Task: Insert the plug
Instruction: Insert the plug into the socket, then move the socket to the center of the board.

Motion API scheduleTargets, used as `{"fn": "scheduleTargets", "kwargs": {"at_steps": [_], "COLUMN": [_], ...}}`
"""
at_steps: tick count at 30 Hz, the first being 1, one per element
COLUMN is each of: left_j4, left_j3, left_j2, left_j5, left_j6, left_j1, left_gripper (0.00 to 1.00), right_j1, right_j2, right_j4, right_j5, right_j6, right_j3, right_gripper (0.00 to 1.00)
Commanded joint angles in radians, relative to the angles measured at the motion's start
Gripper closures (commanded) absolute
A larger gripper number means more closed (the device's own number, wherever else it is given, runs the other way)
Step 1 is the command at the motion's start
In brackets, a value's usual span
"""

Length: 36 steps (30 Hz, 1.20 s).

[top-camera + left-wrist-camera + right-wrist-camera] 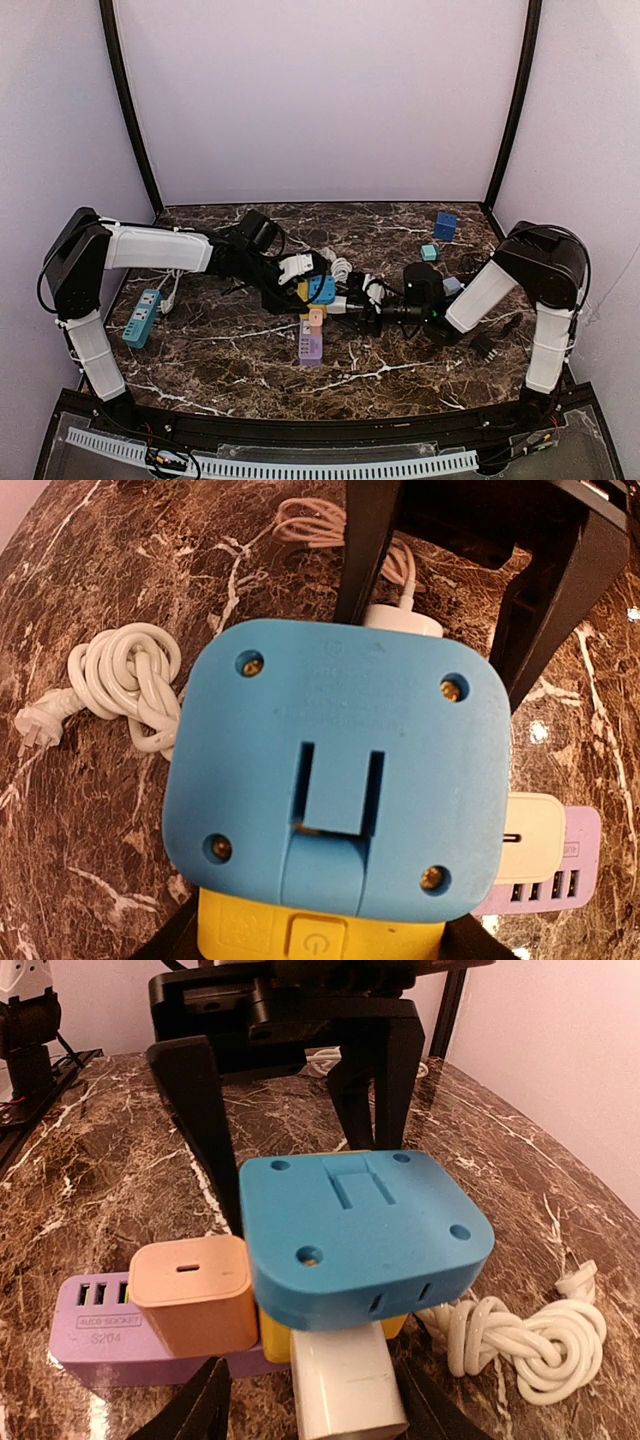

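Clamped in the left gripper (325, 930), the blue-and-yellow square plastic socket cube (360, 1220) appears to hold the white block-shaped plastic plug (345, 1390) at its 4 o'clock side seen from above, with the right gripper (312, 1380) standing jaws apart around the plug and apparently only its withdrawal left.

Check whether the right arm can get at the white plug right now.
Probably yes: the white plug sits between the right tool's open fingers, with nothing in between.
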Motion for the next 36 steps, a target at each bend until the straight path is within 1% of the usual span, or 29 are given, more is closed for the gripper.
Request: {"fn": "scheduleTargets", "kwargs": {"at_steps": [1,4,6,9,11,12,13,14,15,16,17,18,19,20,21,22,24,26,29,30,31,32,34,36], "left_j4": [-0.078,-0.117,-0.136,-0.196,-0.234,-0.255,-0.264,-0.284,-0.295,-0.316,-0.328,-0.348,-0.358,-0.371,-0.374,-0.377,-0.362,-0.338,-0.309,-0.300,-0.282,-0.269,-0.223,-0.174], "left_j3": [-0.006,-0.002,-0.005,0.002,0.009,0.014,0.019,0.030,0.045,0.051,0.067,0.074,0.081,0.082,0.076,0.068,0.025,-0.031,-0.095,-0.118,-0.130,-0.154,-0.200,-0.250], "left_j2": [0.056,0.043,0.035,0.034,0.031,0.029,0.027,0.025,0.021,0.015,0.011,0.001,-0.006,-0.025,-0.035,-0.062,-0.112,-0.170,-0.248,-0.287,-0.322,-0.341,-0.396,-0.449], "left_j5": [-0.329,-0.341,-0.359,-0.408,-0.427,-0.431,-0.444,-0.448,-0.450,-0.447,-0.435,-0.411,-0.399,-0.382,-0.379,-0.376,-0.372,-0.360,-0.274,-0.240,-0.229,-0.214,-0.211,-0.211], "left_j6": [-0.089,-0.115,-0.168,-0.291,-0.319,-0.321,-0.323,-0.326,-0.338,-0.359,-0.369,-0.379,-0.381,-0.383,-0.383,-0.380,-0.368,-0.375,-0.421,-0.451,-0.490,-0.510,-0.583,-0.662], "left_j1": [0.082,0.090,0.089,0.081,0.060,0.051,0.035,0.030,0.021,0.020,0.018,0.018,0.018,0.018,0.018,0.018,0.023,0.035,0.056,0.068,0.075,0.089,0.124,0.168], "left_gripper": [0.99,0.99,0.99,0.99,0.99,0.95,0.90,0.74,0.64,0.47,0.41,0.28,0.22,0.14,0.10,0.04,0.02,0.01,0.01,0.01,0.01,0.01,0.01,0.01], "right_j1": [0.031,0.031,0.030,0.029,0.031,0.031,0.031,0.031,0.033,0.037,0.043,0.050,0.059,0.070,0.084,0.100,0.138,0.190,0.259,0.276,0.290,0.302,0.321,0.334], "right_j2": [-0.094,-0.158,-0.202,-0.271,-0.311,-0.326,-0.341,-0.356,-0.375,-0.382,-0.394,-0.405,-0.412,-0.413,-0.412,-0.403,-0.374,-0.331,-0.247,-0.216,-0.169,-0.131,-0.055,0.011], "right_j4": [-0.048,-0.144,-0.184,-0.225,-0.254,-0.271,-0.294,-0.318,-0.345,-0.375,-0.406,-0.445,-0.491,-0.555,-0.609,-0.655,-0.750,-0.838,-0.976,-1.020,-1.065,-1.102,-1.195,-1.297], "right_j5": [0.021,0.065,0.102,0.166,0.212,0.240,0.267,0.292,0.316,0.344,0.378,0.409,0.445,0.474,0.533,0.571,0.635,0.688,0.745,0.757,0.754,0.745,0.754,0.797], "right_j6": [-0.024,-0.007,0.012,0.049,0.083,0.105,0.129,0.156,0.178,0.197,0.215,0.227,0.249,0.265,0.278,0.295,0.333,0.372,0.451,0.490,0.522,0.544,0.571,0.595], "right_j3": [-0.103,-0.128,-0.140,-0.142,-0.135,-0.129,-0.120,-0.111,-0.097,-0.084,-0.071,-0.054,-0.032,-0.006,0.021,0.053,0.120,0.194,0.327,0.375,0.421,0.468,0.573,0.657], "right_gripper": [0.45,0.44,0.43,0.42,0.41,0.41,0.40,0.40,0.38,0.37,0.34,0.32,0.30,0.27,0.26,0.25,0.23,0.20,0.13,0.12,0.06,0.02,0.02,0.01]}}
